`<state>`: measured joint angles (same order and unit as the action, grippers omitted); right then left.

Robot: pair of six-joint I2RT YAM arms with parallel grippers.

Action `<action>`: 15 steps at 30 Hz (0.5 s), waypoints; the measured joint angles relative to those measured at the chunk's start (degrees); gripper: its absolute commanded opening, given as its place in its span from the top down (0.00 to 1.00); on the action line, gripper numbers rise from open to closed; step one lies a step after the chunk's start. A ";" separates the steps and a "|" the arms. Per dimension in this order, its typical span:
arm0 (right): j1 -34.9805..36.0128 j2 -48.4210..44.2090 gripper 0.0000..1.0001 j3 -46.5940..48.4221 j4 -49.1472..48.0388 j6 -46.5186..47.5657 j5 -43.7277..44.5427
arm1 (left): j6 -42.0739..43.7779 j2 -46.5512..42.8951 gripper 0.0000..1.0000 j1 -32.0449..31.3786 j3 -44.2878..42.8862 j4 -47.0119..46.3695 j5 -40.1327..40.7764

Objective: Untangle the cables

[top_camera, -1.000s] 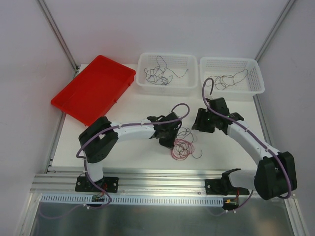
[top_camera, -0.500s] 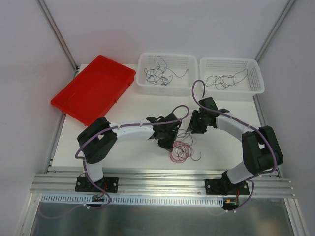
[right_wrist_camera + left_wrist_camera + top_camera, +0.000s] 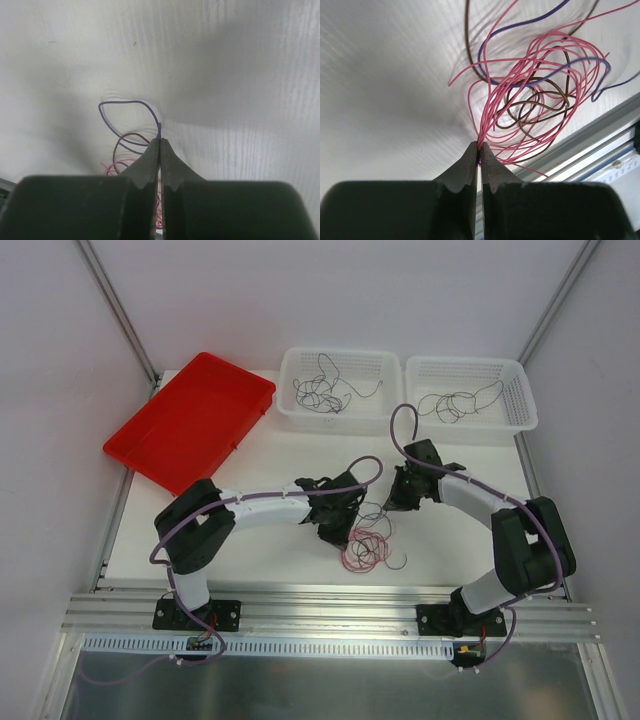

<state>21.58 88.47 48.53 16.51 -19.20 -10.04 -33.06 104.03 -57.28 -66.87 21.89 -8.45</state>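
At the far left we see a red tray (image 3: 190, 420) lying at an angle, overhanging the left edge of the table (image 3: 290, 455). Next comes the left white basket (image 3: 340, 422), and in it a loose knot of dark wires (image 3: 322, 392). Nearer us, at mid-table, the left gripper (image 3: 479, 148) has its fingers pressed together on the pink cable (image 3: 535, 55), whose strands run into the tips. Just right of it the tangled cables (image 3: 366, 545) lie on the table: pink coils wound with a brown cable (image 3: 540, 107) and a purple cable (image 3: 122, 106). The right gripper (image 3: 160, 142) is closed on that purple cable, which loops away from its tips. At the far right the right white basket (image 3: 470, 427) holds a smaller bunch of wires (image 3: 458, 402)
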 measured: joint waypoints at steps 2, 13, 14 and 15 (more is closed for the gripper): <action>-0.46 -2.03 0.99 0.15 1.81 0.68 0.74 | 0.61 -0.92 1.00 0.02 0.66 0.72 0.44; -9.35 -20.20 0.99 18.86 14.19 7.37 6.38 | 4.92 -11.28 1.00 6.95 7.61 5.68 5.05; -10.19 -21.42 0.99 20.48 14.62 7.87 6.56 | 5.29 -12.39 1.00 8.20 8.41 6.01 5.46; -11.08 -22.49 0.99 22.01 15.47 8.31 6.64 | 5.64 -13.66 1.00 9.79 9.38 6.08 5.77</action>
<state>10.50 65.98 70.54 31.99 -10.90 -3.40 -27.42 90.37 -47.48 -57.49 27.97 -2.68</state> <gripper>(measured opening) 0.016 0.009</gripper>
